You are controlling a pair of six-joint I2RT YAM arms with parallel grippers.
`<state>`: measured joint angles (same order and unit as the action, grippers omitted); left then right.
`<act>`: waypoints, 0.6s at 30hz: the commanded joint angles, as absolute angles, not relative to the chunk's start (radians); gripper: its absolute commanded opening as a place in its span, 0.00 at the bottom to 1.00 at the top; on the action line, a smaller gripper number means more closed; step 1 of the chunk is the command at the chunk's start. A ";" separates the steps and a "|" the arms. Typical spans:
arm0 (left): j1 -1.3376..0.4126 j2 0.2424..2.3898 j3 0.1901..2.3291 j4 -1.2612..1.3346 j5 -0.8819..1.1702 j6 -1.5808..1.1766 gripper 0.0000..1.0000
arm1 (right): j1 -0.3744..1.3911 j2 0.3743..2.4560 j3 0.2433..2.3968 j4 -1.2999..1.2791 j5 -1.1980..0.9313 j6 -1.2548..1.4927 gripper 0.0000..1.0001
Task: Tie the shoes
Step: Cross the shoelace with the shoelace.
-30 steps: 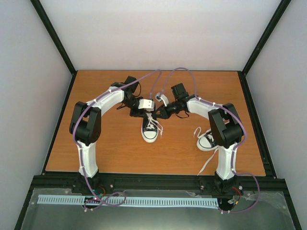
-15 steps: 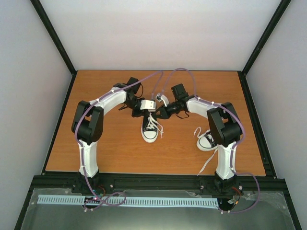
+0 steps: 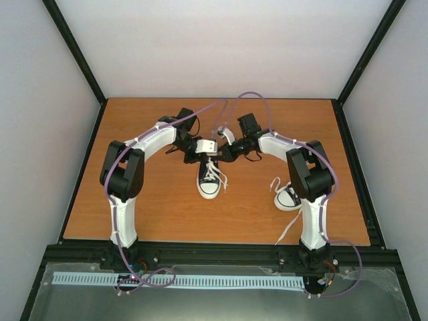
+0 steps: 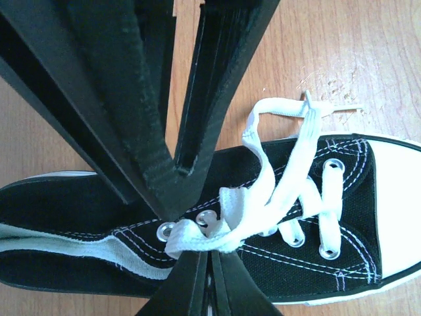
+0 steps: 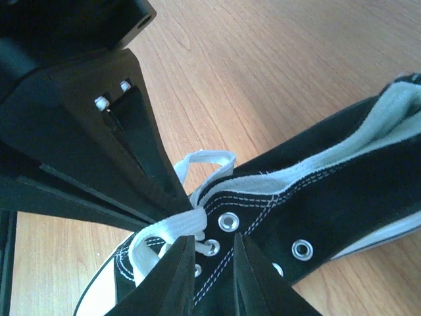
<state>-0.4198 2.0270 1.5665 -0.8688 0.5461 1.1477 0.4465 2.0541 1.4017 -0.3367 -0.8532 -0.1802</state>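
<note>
Middle shoe (image 3: 209,179): lying on open table (image 3: 147,204), toe facing the arm bases (image 3: 127,251).
Second shoe (image 3: 287,198): sitting beside the right arm (image 3: 305,177).
Left gripper (image 4: 176,209): pinching the middle shoe's lace (image 4: 200,238), jaws closed.
Right gripper (image 5: 189,212): meeting the same lace, jaws narrow; not pinching it.
Count: numbering two shoes, two grippers.

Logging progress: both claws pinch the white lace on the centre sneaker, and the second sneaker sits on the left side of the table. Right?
No: the second sneaker sits on the right side of the table, by the right arm, as the top view shows. Only the left claw pinches the lace; the right claw's jaws are still part open.
</note>
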 commanded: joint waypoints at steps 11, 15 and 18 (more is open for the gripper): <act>-0.423 2.027 1.582 -0.874 0.552 1.161 0.04 | 0.463 2.120 1.447 -0.395 -1.074 -0.279 0.15; -0.422 2.018 1.576 -0.871 0.583 1.161 0.04 | 0.475 2.140 1.452 -0.369 -1.044 -0.254 0.14; -0.420 2.015 1.571 -0.860 0.589 1.155 0.02 | 0.476 2.128 1.438 -0.330 -1.012 -0.224 0.14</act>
<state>-0.4187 2.0270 1.5654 -0.8749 0.5426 1.1481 0.4637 2.1208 1.4300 -0.3855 -1.0233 -0.2459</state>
